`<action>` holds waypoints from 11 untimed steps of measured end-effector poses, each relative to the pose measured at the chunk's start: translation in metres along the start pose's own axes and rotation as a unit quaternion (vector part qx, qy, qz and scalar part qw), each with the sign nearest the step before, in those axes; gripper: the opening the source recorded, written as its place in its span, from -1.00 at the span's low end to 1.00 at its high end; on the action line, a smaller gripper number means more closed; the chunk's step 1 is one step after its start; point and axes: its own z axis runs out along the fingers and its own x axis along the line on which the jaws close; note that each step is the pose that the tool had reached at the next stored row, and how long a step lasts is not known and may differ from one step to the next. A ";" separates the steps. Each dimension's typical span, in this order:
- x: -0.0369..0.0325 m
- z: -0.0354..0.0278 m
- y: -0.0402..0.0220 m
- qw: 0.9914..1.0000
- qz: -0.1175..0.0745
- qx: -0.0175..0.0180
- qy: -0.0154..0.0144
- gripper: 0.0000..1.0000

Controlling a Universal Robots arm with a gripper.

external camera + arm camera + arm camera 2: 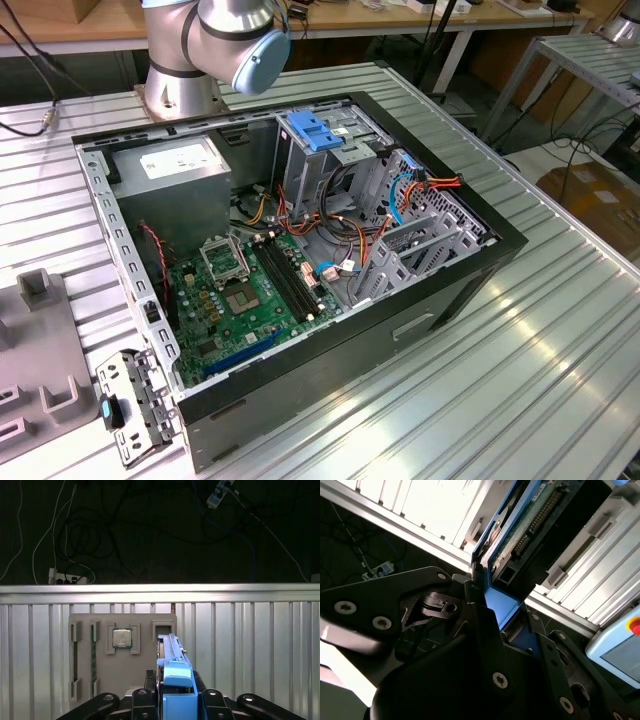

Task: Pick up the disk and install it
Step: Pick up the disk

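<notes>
Right, you've got the disk in the gripper. The claw is clamped on it, with black fingers pressed either side of the blue plastic carrier. In the first wrist view the drive stands edge-on, running straight out from the jaws over the grey fixture tray. Its far end is just beside a dark rectangular slot in that tray; whether it touches the tray, I can't tell. Next to that slot a processor chip sits in its pocket, and a memory stick lies in a long groove further along. The tray rests on the ribbed metal table, and past the table's edge you have a dark floor strewn with cables.

Over in the second wrist view you're looking at the drive's underside: green circuit board, connector row, and one finger hard against the blue edge. A teach pendant with a red button lies off to the side.

Meanwhile, in the exterior view, the computer case lies open on the table. You can see its motherboard, a blue latch atop the metal bay, and the arm rising behind it.
</notes>
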 end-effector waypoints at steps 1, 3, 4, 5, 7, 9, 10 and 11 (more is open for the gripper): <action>0.0000 -0.0012 0.0000 1.000 0.000 0.000 0.000 -0.26; 0.0000 -0.0031 0.0000 1.000 0.000 0.000 0.000 -0.26; 0.0000 -0.0037 0.0001 1.000 0.000 0.000 0.000 -0.26; -0.0001 -0.0045 0.0001 1.000 0.000 0.000 0.000 -0.26; -0.0001 -0.0069 0.0001 1.000 0.000 0.000 0.000 -0.26; -0.0001 -0.0096 0.0001 1.000 0.000 0.000 0.000 -0.26; -0.0002 -0.0106 0.0001 1.000 0.000 0.000 0.000 -0.26; -0.0002 -0.0123 0.0002 1.000 0.000 0.000 0.000 -0.26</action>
